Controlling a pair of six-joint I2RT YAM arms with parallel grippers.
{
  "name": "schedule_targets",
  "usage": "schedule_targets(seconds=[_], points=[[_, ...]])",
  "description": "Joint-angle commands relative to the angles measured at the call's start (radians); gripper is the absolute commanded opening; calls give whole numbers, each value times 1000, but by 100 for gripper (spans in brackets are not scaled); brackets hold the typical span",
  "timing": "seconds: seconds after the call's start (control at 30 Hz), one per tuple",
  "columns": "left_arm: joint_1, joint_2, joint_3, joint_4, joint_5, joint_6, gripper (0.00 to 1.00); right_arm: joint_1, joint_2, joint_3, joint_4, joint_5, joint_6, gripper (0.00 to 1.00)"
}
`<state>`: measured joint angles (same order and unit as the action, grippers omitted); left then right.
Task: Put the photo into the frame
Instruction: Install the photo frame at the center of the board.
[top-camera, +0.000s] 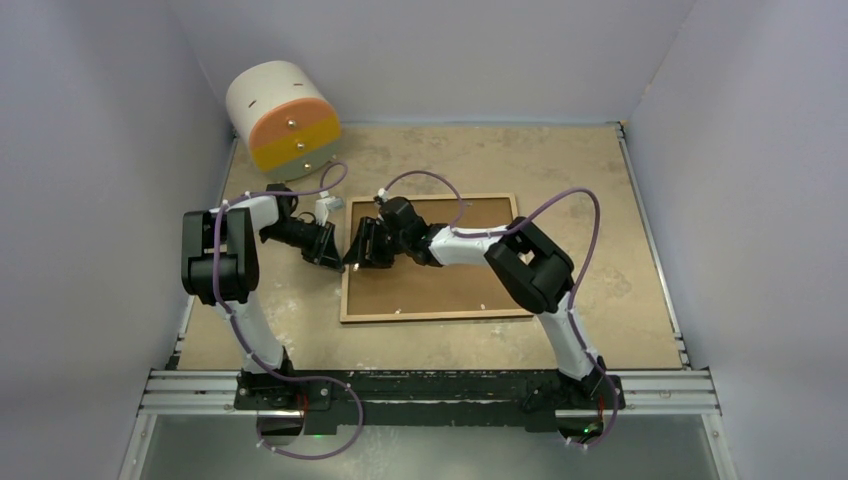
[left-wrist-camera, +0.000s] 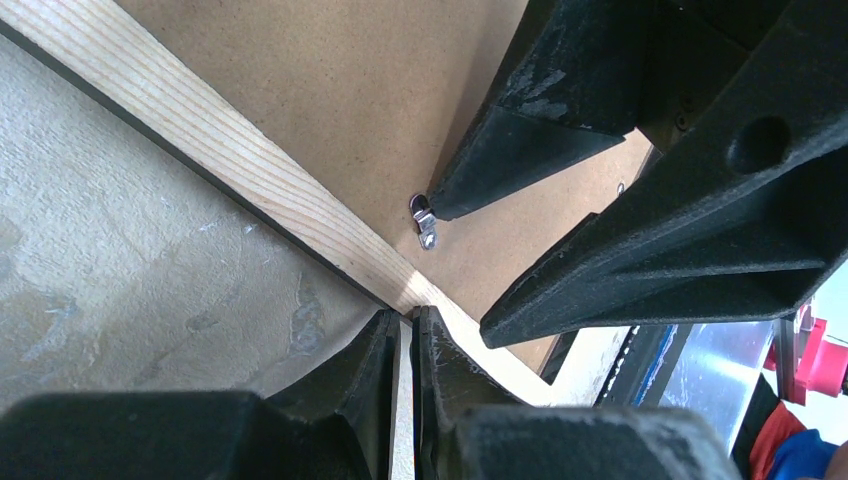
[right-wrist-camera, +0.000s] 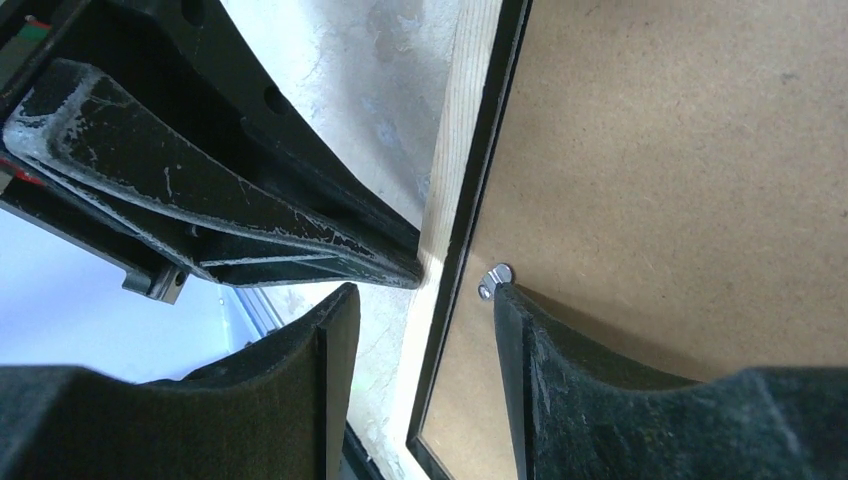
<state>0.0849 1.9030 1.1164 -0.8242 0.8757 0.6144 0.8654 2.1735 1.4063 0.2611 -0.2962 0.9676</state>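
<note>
Frame (top-camera: 437, 316) lay back-up on the desk (top-camera: 620, 290); left gripper (left-wrist-camera: 405, 318) clenched at its rim, right gripper (right-wrist-camera: 422, 295) released, straddling that rim beside a clip (right-wrist-camera: 496, 277).

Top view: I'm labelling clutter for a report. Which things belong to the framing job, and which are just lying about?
For the job: frame, backing board in it, metal clip, left tool, right tool.
Lying about: white drum with an orange and yellow face.

Pale grey walls (top-camera: 450, 50), mottled beige tabletop (top-camera: 600, 170)
</note>
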Motion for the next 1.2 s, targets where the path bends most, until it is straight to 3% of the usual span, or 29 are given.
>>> schedule_targets(seconds=[0.0,0.87,1.03,1.17], points=[[-5,-6,-17,91,-74,63,6,-7,51,30,27,-33,10,55],[-5,-3,11,48,-70,87,5,-61,53,65,49,-149,-12,54],[-2,-28,35,-29,-101,169,7,-169,-66,12,25,-140,-49,61],[-2,-53,35,-65,-145,219,7,-275,-221,-84,17,-119,-99,76]])
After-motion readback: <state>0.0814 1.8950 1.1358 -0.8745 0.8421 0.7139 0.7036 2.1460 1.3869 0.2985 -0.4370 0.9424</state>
